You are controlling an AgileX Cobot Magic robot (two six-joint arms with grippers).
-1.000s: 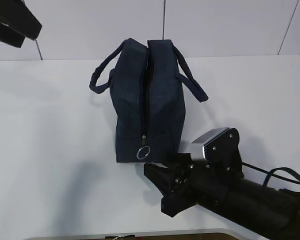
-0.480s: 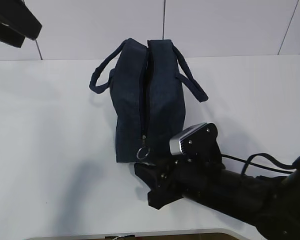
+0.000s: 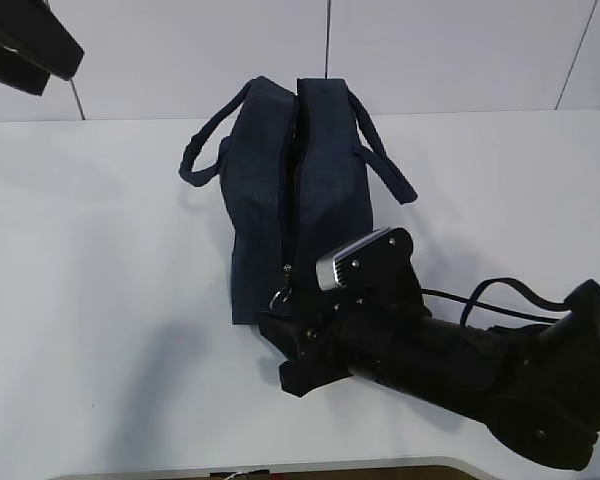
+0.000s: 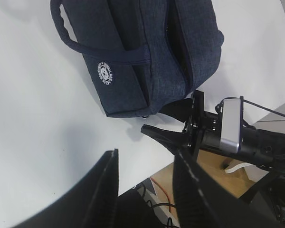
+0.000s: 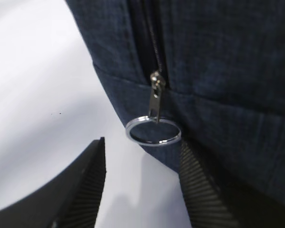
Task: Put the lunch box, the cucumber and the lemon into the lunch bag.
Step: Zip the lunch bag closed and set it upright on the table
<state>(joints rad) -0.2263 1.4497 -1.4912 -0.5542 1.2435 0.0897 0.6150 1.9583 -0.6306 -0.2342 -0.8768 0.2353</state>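
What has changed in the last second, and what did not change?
The right gripper moved left and toward the bag, and its open fingers are now at the ring pull of the zipper, but not closed on it. It has taken hold of nothing. The bag, still unzipped, and the left gripper, open and raised away from the bag, stayed as they were.

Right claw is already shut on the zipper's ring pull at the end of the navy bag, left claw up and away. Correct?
Not quite. In the right wrist view the right claw is open: its fingers flank the ring pull without touching it. The rest holds: the ring hangs at the end of the lunch bag, and the left claw is up and away.
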